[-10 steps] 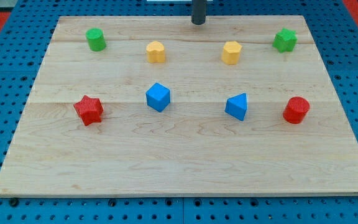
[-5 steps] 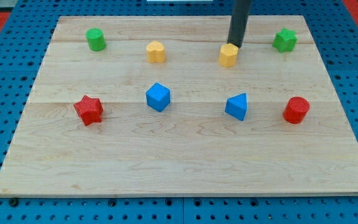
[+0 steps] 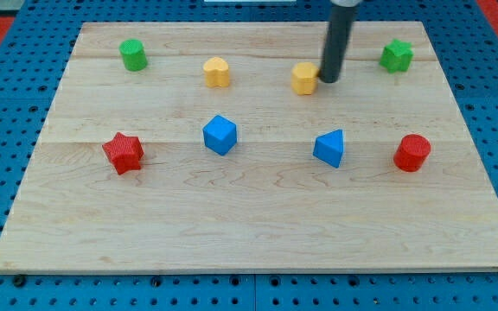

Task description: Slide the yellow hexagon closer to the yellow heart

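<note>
My tip (image 3: 328, 81), a bare rod with no gripper to open or hold anything, presses the yellow hexagon's (image 3: 303, 78) right side, so pushing sends it left toward the nearby yellow heart (image 3: 217, 72).

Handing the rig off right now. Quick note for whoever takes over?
My tip is down on the board, touching the right side of the yellow hexagon.
The yellow heart sits to the view's left of the hexagon in the same upper row, with bare wood between them.
Done: the hexagon has shifted leftward over the last second, narrowing the gap.
Left: probably keep pushing left until the hexagon sits close beside the heart.
The blue cube sits below that path, so it should not interfere.
</note>
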